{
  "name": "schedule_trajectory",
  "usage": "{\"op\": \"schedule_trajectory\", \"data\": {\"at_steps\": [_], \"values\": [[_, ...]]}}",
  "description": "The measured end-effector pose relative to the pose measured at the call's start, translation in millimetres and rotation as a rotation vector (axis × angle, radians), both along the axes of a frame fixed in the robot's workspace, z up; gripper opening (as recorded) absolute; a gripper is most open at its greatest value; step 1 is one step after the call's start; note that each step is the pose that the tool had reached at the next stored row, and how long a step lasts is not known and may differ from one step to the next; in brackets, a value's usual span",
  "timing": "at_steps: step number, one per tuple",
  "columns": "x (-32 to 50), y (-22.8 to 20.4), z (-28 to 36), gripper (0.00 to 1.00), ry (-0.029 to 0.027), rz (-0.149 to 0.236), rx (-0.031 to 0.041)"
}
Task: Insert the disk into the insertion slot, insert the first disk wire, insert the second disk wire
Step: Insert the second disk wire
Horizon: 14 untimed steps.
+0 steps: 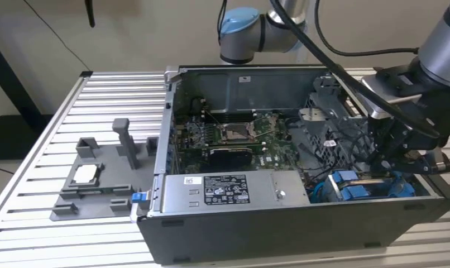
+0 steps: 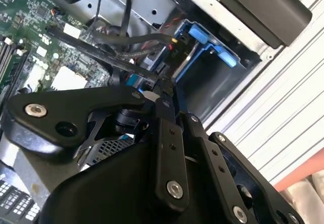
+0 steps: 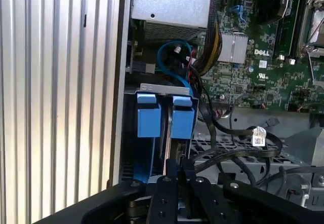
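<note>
- Exterior view: open grey computer case (image 1: 300, 229) lies on a slatted aluminium table (image 1: 39, 167); the side panel is off and the interior faces up.
- Green motherboard (image 1: 233, 134) sits mid-case. The grey labelled power-supply box (image 1: 225, 192) runs along the near wall.
- A grey plastic fixture (image 1: 98, 181) stands on the table to the exterior view's left of the case, well apart from the arm.
- The insertion slot (image 1: 359, 187), a grey drive cage with blue tabs, is in the case's near corner at the exterior view's right.
- First wrist view: 2 blue plastic tabs (image 3: 164, 115) stand side by side in the slot (image 3: 152, 89), with a thin grey edge between them. I cannot tell whether that edge is the disk.
- The gripper (image 1: 392, 167) hangs over the cage, about level with the case's top rim. In the first wrist view its black fingers (image 3: 172, 178) lie close together in line with the gap between the tabs.
- Gripper opening and hold: nearly closed, most likely holding something.
- Second wrist view: black cables (image 2: 126, 46) cross the board just beside the gripper (image 2: 162, 89); blue cage parts (image 2: 202, 39) lie beyond it.
- A blue cable (image 3: 169, 64) loops between the cage and the power supply (image 3: 169, 3).
</note>
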<state>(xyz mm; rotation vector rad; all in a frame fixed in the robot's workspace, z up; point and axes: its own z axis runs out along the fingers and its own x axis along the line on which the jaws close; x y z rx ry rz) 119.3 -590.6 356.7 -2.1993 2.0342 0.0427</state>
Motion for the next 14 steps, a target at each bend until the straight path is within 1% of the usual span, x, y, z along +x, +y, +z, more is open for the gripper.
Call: {"op": "schedule_trajectory", "data": {"at_steps": [1,2,6,10,12,14], "values": [[-0.6,2.2,-1.4,0.16,-0.0005,0.0,0.0],[-0.6,3.4,-3.0,0.16,-0.0009,0.0,0.0002],[-0.7,3.4,-7.9,0.16,-0.0046,0.0,0.0012],[0.1,3.4,-11.4,0.16,-0.0073,0.0,0.0048],[1.4,3.4,-12.9,0.16,-0.0076,0.0,0.0084],[2.7,3.4,-14.1,0.16,-0.008,0.0,0.0144]]}}
